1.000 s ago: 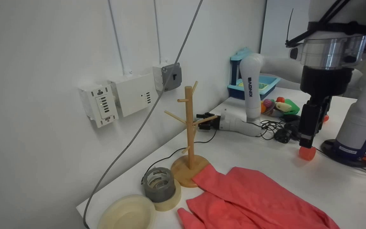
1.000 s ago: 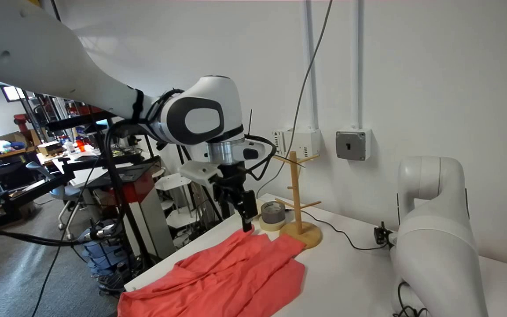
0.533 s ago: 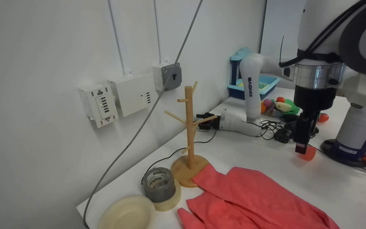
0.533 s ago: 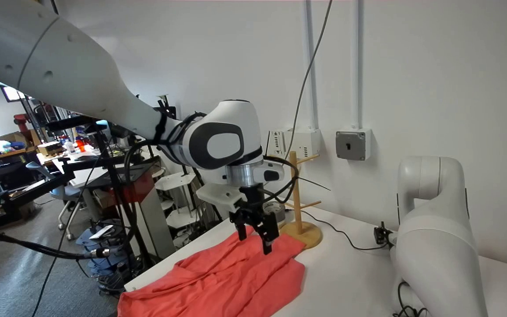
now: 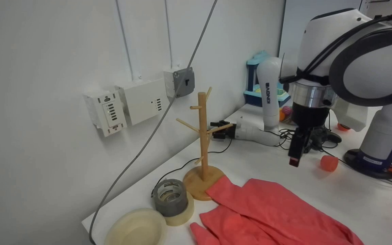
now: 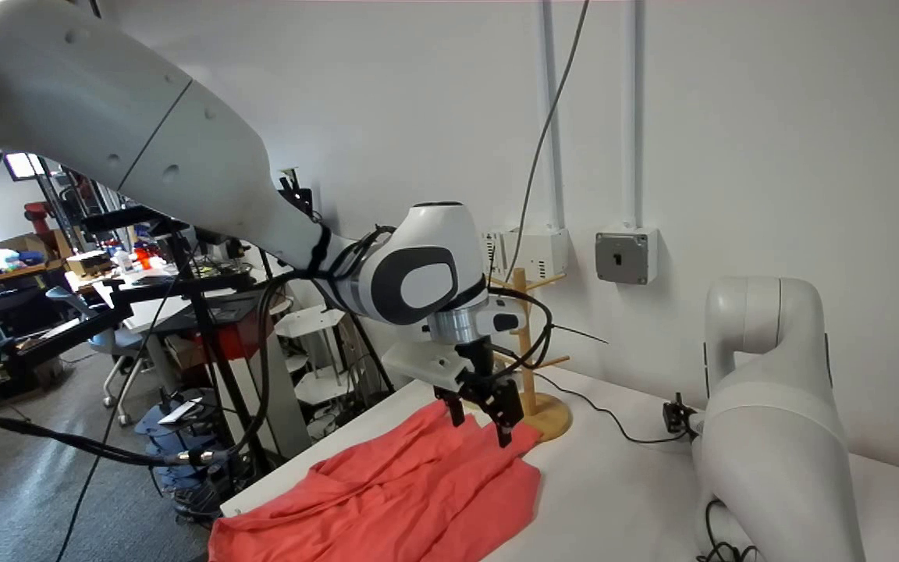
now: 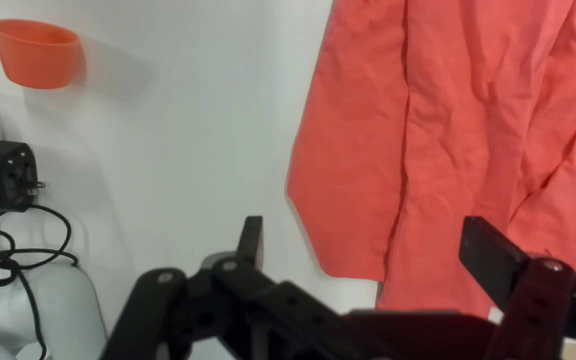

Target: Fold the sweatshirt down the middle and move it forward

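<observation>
Wide-spread and holding nothing, the tool (image 7: 363,239) hangs above one edge of the sweatshirt (image 7: 453,145), seemingly apart from the cloth; in the wrist view one finger (image 7: 254,240) shows against the white tabletop (image 7: 183,130) and the opposite one against fabric. From below the tool the sweatshirt spreads out to one side, wrinkled, and in both exterior views one end meets the base of the wooden stand (image 5: 203,143), off to the tool's side. Judging by this, the step in hand is lining up for the fold, with moving it forward left for later; whether the overlapping layers are already part of a fold, I cannot tell. Next, the tool would need to descend astride the edge, narrow on a pinch of cloth, and carry it across the middle.
</observation>
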`<state>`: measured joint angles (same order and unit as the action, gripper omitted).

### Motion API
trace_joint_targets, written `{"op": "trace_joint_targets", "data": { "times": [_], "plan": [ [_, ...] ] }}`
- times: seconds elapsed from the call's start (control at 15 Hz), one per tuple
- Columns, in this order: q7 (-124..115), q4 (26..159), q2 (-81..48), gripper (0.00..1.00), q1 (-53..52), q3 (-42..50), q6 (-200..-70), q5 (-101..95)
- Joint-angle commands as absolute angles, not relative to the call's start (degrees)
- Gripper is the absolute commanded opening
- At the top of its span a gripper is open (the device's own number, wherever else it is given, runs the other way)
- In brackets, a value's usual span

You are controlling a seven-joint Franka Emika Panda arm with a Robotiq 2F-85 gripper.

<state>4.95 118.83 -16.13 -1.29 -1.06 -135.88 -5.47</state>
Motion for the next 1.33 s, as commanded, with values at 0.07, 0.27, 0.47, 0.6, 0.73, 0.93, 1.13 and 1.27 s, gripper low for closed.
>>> {"op": "trace_joint_targets", "data": {
  "times": [0.07, 0.27, 0.47, 0.6, 0.73, 0.93, 1.13, 1.27],
  "plan": [
    [5.0, 118.1, -16.4, 1.00, -1.4, -1.3, -135.8, -5.5],
    [6.1, 117.8, -17.1, 1.00, -0.9, -1.6, -135.6, -4.3],
    [6.8, 116.1, -21.4, 1.00, -0.9, -1.3, -136.1, -5.3],
    [7.7, 114.9, -24.3, 1.00, -0.8, -1.3, -136.6, -5.6],
    [9.2, 113.3, -26.9, 1.00, -0.6, -1.4, -137.2, -5.9],
    [11.4, 110.1, -30.4, 1.00, -0.5, -1.3, -138.4, -6.9],
    [15.0, 106.7, -33.5, 1.00, 0.6, -2.3, -139.9, -5.7],
    [16.8, 104.6, -35.5, 1.00, 1.2, -2.8, -140.5, -5.2]
  ]
}}
